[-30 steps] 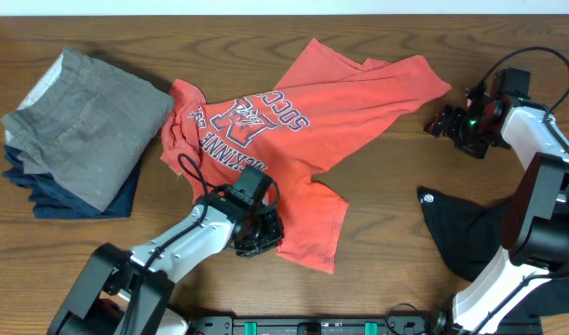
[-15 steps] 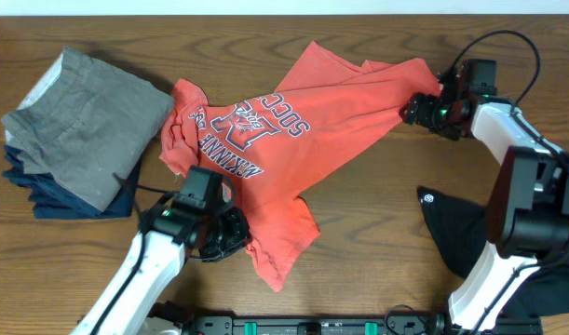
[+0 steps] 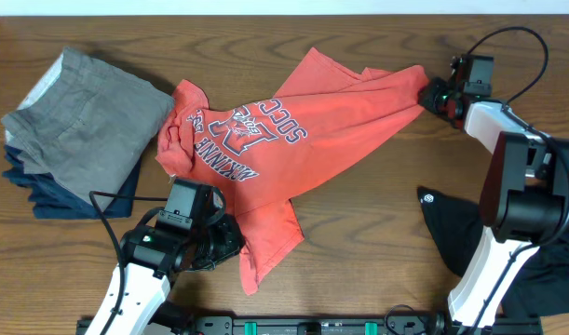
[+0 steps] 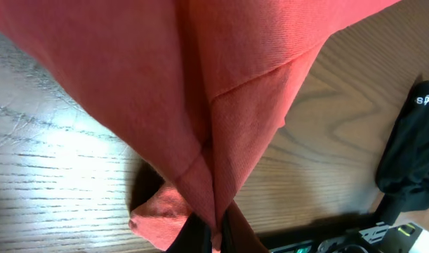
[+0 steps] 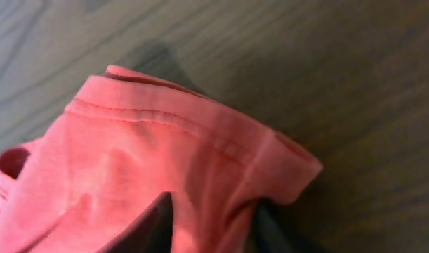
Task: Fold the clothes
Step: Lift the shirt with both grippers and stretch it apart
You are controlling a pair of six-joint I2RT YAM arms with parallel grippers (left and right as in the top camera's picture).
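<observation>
In the overhead view, the right tool (image 3: pixel 433 93), which stood wide and clear of the cloth a second ago, has now come to the far right corner of the coral-red short-sleeved T-shirt (image 3: pixel 293 140) and drawn its jaws in on it. The left tool (image 3: pixel 226 244) has meanwhile dragged the shirt's near edge back toward its own arm, so the fabric runs in a long band from one tool to the other. We judge that the garment is now held at two ends and can be stretched flat, which must come before any fold. Well off to the left of the left tool lies a stack of folded grey and navy clothes (image 3: pixel 79 130). Nearer the robot than the right tool, a crumpled black garment with a small white logo (image 3: pixel 456 223) waits on the brown wooden tabletop (image 3: pixel 377 205).

In the left wrist view, the left tool (image 4: pixel 215 239) is fully closed. The red fabric gathers into a narrow pleat that vanishes between its dark fingers (image 4: pixel 189 242) and fans out beyond them.

In the right wrist view, the right tool (image 5: pixel 210 228) has narrowed around the stitched hem. A fold of red cloth fills the gap between its fingers (image 5: pixel 147 228), so we take it as gripped, though the tips are blurred.
</observation>
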